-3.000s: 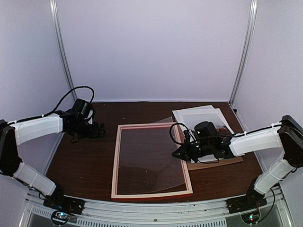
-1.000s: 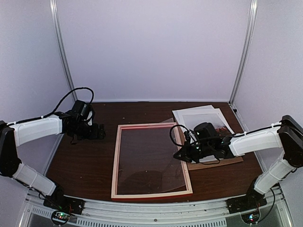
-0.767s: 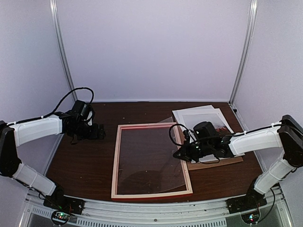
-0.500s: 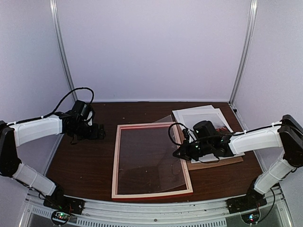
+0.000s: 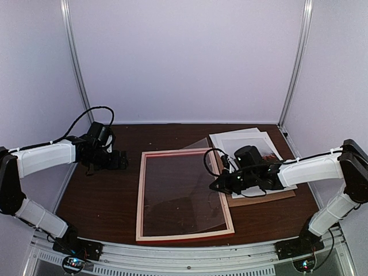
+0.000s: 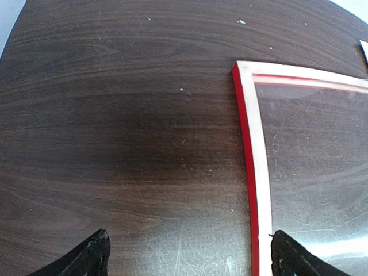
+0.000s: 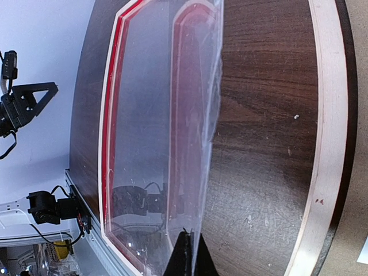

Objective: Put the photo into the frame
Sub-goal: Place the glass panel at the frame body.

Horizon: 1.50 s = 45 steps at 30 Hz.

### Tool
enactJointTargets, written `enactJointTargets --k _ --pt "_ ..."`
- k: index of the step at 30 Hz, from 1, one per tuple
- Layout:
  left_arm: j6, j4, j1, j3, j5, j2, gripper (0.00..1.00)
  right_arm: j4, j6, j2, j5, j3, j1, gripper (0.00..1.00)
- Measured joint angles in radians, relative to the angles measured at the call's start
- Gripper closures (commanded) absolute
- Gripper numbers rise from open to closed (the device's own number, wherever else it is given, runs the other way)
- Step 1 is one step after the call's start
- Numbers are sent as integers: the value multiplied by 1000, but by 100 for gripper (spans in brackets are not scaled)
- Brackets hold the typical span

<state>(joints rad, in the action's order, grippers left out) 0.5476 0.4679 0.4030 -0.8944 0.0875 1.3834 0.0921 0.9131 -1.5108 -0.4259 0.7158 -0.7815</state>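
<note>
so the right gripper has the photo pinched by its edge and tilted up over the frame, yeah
Not the photo. The right gripper has a clear sheet pinched by its edge and tilted up over the frame. The right wrist view shows it: the frame's red rail and the table are visible straight through the sheet.

Robot lab test cell, not a home. Plain pale wall panels (image 5: 184,57) on aluminium posts (image 5: 73,63) box in a dark wood table (image 5: 103,195). Arm bases (image 5: 72,244) are bolted to a metal rail (image 5: 190,260).
</note>
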Motion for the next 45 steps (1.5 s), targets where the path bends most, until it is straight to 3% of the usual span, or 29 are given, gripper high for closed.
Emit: enactJointTargets --k 20,29,34,45 --pt "0 0 0 1 -3 0 2 -18 -28 0 5 29 0 99" --pt "0 0 0 5 -6 0 2 -18 -36 -15 11 30 0 85" --pt "0 0 0 5 -7 0 2 -23 -50 -18 13 31 0 68" --pt "0 0 0 5 -17 0 2 -46 -55 -48 15 47 0 55"
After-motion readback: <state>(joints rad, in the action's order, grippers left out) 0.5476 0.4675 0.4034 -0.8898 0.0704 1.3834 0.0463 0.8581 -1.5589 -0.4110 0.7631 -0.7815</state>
